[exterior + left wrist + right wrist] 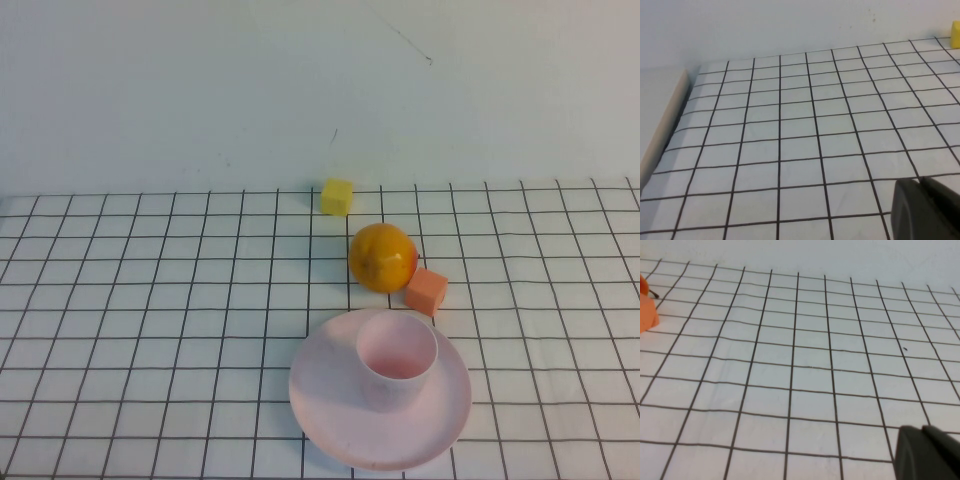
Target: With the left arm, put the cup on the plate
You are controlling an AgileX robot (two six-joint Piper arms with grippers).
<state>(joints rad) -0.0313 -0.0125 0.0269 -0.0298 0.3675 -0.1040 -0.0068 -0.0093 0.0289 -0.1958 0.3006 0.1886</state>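
In the high view the pale pink cup (397, 358) stands upright on the round pale pink plate (325, 405), a little right of the plate's middle, near the table's front edge. Neither arm shows in that view. My left gripper (919, 181) appears only in the left wrist view, its dark fingers pressed together with nothing between them, over bare checked cloth away from the cup. My right gripper (922, 429) is likewise shut and empty in the right wrist view. Cup and plate are out of both wrist views.
An orange fruit (382, 257) sits just behind the plate, with an orange cube (427, 291) at its right and a yellow cube (337, 196) farther back. The yellow cube (955, 34) edges into the left wrist view. A beige table edge (660, 125) borders the cloth there.
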